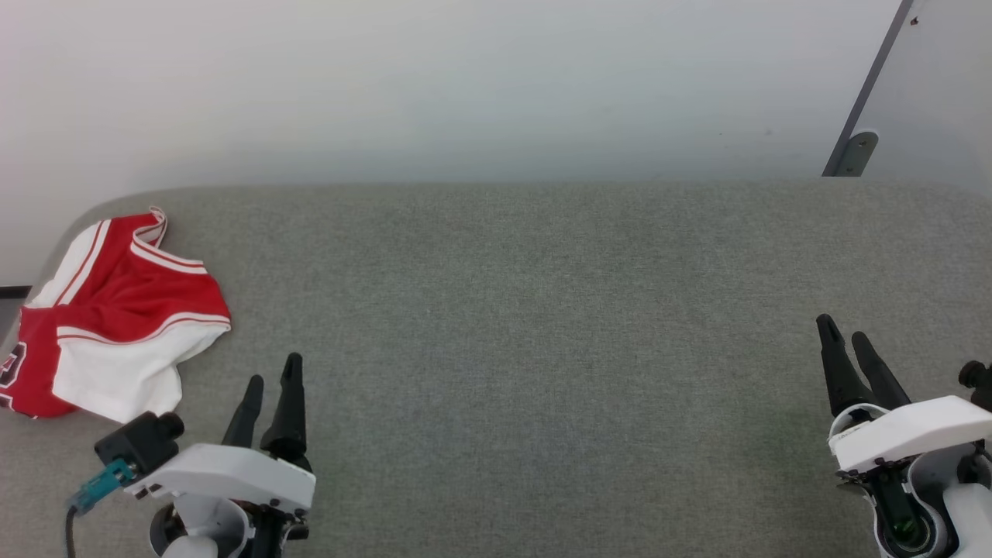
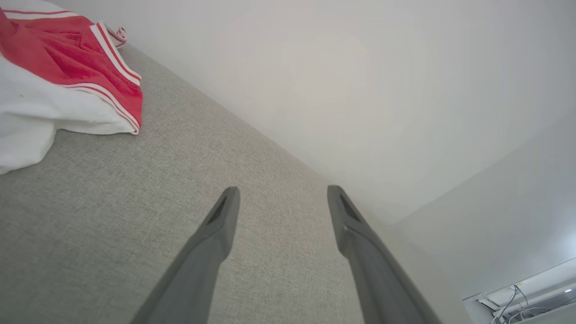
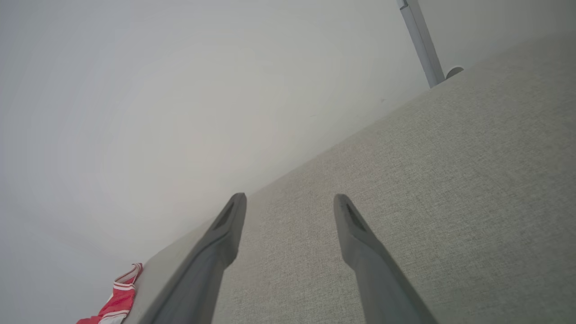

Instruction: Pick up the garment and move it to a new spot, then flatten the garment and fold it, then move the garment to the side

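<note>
Nearest, the left gripper [image 1: 273, 370] and the right gripper [image 1: 843, 328] hover low over the grey fabric surface [image 1: 542, 325], well apart, both with fingers parted and holding nothing. Farther off, at the surface's left edge just beyond the left gripper, lies the garment [image 1: 124, 318] — doubled over but rumpled, not squared. It may already be folded and set aside, or not yet picked up — I cannot tell which.
</note>
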`<state>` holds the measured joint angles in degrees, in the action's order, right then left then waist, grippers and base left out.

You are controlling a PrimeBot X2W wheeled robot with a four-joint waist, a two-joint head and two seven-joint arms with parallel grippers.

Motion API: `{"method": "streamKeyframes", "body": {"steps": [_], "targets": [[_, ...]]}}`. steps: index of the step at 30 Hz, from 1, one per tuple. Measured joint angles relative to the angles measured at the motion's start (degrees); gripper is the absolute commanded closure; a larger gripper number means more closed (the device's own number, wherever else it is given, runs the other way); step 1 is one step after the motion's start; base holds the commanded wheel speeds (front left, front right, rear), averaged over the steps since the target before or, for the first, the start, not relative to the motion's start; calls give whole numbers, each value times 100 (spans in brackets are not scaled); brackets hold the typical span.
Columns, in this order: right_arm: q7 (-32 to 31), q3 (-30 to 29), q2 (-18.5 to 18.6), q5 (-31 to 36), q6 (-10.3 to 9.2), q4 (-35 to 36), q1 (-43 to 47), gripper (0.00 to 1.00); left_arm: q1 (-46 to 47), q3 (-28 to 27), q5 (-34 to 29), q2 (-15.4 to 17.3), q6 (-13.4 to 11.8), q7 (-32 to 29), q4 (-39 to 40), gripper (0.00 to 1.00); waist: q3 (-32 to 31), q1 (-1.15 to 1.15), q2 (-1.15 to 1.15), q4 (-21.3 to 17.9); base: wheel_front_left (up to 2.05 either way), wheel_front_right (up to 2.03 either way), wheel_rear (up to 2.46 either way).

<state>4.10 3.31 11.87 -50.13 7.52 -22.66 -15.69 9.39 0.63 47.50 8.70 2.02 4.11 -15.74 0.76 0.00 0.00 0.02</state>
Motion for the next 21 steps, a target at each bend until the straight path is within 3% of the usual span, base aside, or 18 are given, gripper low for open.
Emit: {"method": "streamKeyframes", "body": {"steps": [21], "targets": [[356,73,112,1741,0,-289,-309,0,69,226,-1514,243,-201,350,55,0,-46,0,0,-3,0,0,0]]}}
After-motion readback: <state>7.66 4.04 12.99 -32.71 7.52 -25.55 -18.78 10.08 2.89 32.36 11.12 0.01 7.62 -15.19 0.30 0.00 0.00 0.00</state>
